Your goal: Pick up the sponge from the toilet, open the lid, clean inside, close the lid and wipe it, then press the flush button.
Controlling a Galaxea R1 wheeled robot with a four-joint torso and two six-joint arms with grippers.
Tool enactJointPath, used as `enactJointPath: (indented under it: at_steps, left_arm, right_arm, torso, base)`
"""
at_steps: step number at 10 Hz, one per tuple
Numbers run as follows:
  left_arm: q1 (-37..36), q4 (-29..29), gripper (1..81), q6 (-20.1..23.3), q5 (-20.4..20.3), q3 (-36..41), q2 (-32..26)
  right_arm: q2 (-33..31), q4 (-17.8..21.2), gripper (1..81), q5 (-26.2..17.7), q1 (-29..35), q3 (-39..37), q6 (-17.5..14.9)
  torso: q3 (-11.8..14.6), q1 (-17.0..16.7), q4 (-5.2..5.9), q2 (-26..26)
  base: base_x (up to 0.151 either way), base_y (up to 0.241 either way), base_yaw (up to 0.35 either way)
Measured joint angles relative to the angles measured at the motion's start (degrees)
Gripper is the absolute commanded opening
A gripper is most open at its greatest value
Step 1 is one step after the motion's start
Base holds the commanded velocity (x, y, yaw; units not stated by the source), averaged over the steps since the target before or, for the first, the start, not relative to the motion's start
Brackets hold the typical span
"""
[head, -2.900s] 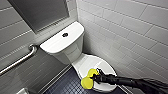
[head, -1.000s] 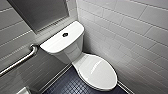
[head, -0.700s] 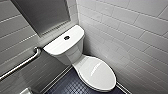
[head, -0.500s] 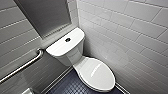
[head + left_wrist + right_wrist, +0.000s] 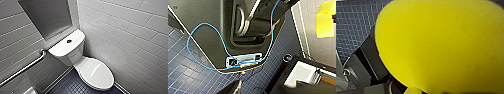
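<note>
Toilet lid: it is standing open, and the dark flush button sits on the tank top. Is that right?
Not quite. The lid is shut, lying flat, as the head view shows. The dark flush button does sit on the tank top.

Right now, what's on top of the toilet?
The flush button sits on the flat tank top of the toilet. The lid lies shut over the bowl, so the inside is hidden. The sponge is off it, near the right wrist camera.
</note>
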Motion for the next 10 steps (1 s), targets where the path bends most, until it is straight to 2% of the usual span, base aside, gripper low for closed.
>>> enactJointPath:
  at_steps: [3, 5, 7, 10]
  left_arm:
    - [-0.1, 0.0, 81.1, 0.1, -0.1, -0.9, 0.7]
    - [-0.1, 0.0, 81.1, 0.1, -0.1, -4.3, 2.2]
    - [-0.2, 0.0, 81.1, 0.1, 0.0, -6.3, 3.5]
    - [-0.7, 0.0, 81.1, 0.0, -0.1, -7.6, 4.6]
  right_arm:
    - [8.5, -2.3, 1.0, 5.2, -1.9, -12.1, 0.0]
    - [14.5, -4.6, 1.0, 7.1, -3.0, -19.7, -0.1]
    - [18.6, -8.1, 1.0, 7.6, -3.2, -27.6, -0.1]
    - [26.2, -13.0, 1.0, 6.0, -4.4, -36.5, 0.1]
  torso:
    - [0.1, -4.1, 0.00, 6.3]
    - [0.1, -6.8, 0.00, 10.5]
    - [0.1, -9.6, 0.00, 14.7]
    - [0.1, -10.6, 0.00, 16.2]
  base:
    - [0.000, 0.000, 0.000]
    - [0.000, 0.000, 0.000]
    - [0.000, 0.000, 0.000]
    - [0.000, 0.000, 0.000]
